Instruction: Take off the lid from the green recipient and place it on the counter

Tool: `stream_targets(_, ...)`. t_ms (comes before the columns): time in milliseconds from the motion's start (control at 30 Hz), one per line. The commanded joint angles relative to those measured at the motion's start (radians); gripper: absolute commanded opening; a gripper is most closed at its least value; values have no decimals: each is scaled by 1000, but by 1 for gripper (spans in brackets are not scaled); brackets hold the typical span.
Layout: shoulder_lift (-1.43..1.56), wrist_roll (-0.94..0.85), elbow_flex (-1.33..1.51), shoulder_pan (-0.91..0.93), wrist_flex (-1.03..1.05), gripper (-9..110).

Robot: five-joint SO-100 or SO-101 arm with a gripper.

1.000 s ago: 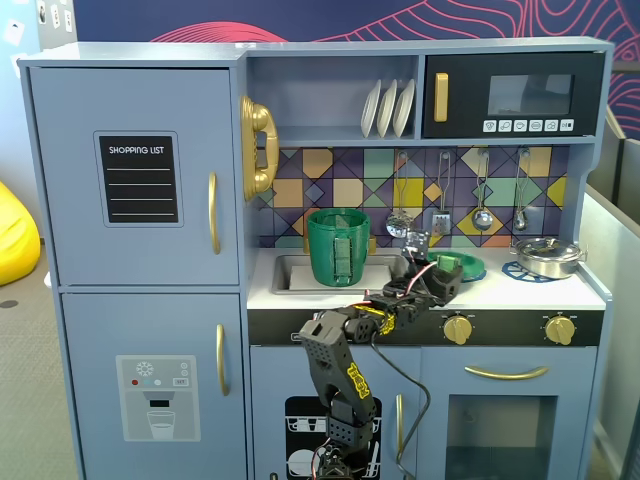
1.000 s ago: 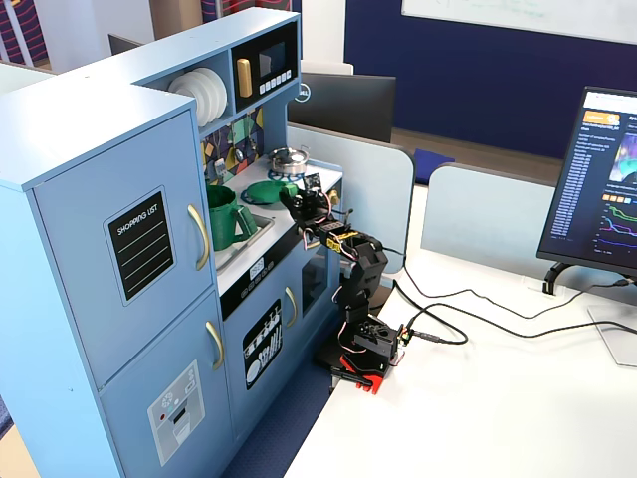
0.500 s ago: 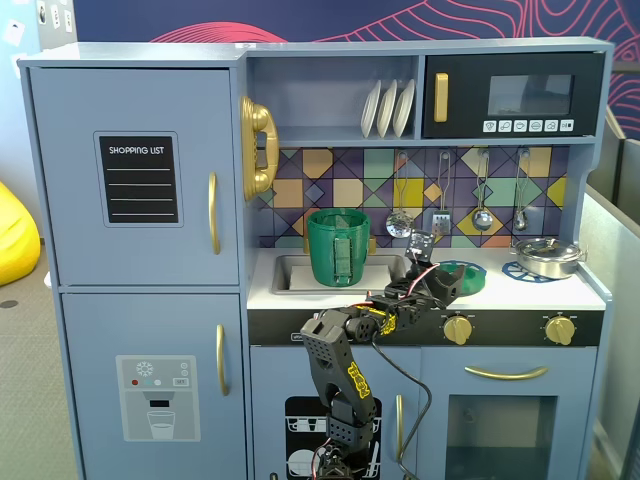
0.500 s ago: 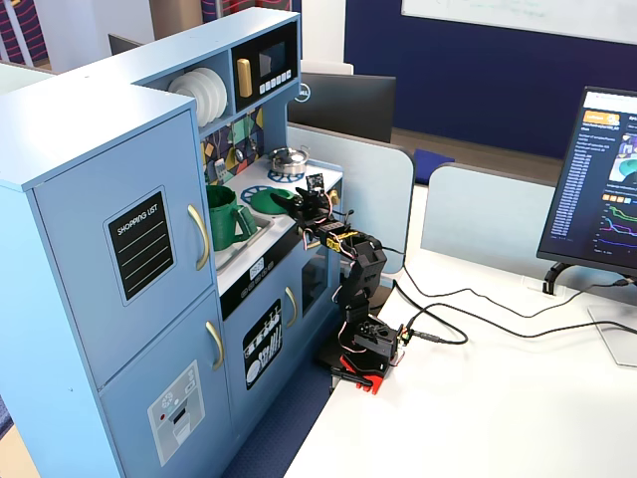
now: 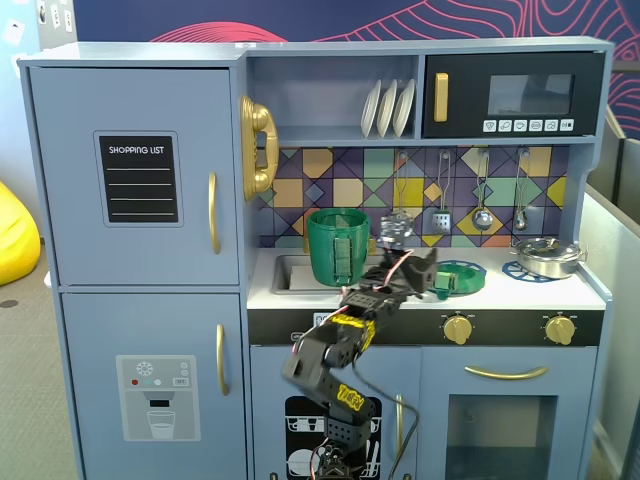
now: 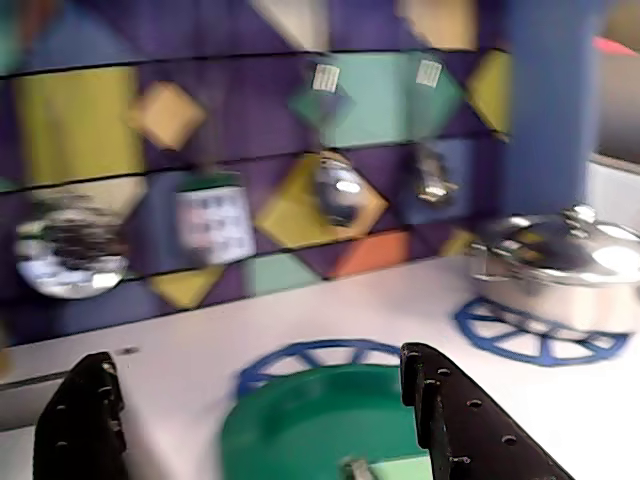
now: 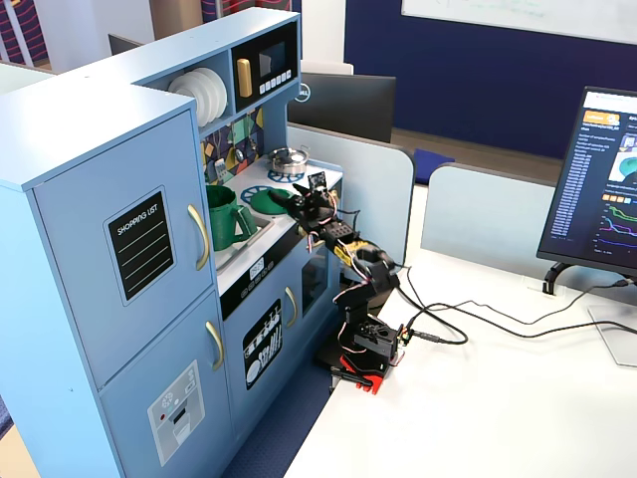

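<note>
Jaws [image 6: 262, 400] stand wide apart in the wrist view, gripping nothing, with the lid [image 6: 315, 425] lying flat between and just below them on the white tabletop [image 6: 200, 345]. That view shows what the others cannot: the lid covers part of a blue printed burner ring [image 6: 300, 353], and a pale strap handle [image 6: 385, 468] peeks in at the bottom edge between the two black fingers [image 6: 480, 420].

A fixed view from the front shows the jaws [image 5: 418, 272] beside the lid [image 5: 462, 277], with the lid's right side showing past the black fingers. Left of the jaws in that view, the green recipient [image 5: 338, 246] stands upright and uncovered in the sink area, a lighter strap on its front. To the right sits a silver pan [image 5: 547, 257] with its own lid.

From the side, a fixed view shows the arm [image 7: 348, 259] reaching from the white desk [image 7: 478, 398] to the kitchen, the lid [image 7: 267, 201] well apart from the recipient [image 7: 225, 217].
</note>
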Motion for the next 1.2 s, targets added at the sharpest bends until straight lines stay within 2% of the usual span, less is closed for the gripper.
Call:
stream_targets(0,202,-9,20,-28,143,26)
stream_targets(167,342,9,-94,-94,704,22)
stream_targets(233,356,-66,-147,-123,920,20)
stream_targets(500,433,-135,-121,-186,1348,14)
stream_targets(700,483,-100,48,-302,1399,11)
stream_targets(900,586,-46,337,-434,1318,6)
stream_targets(1167,681,-2,595,-446,1264,5)
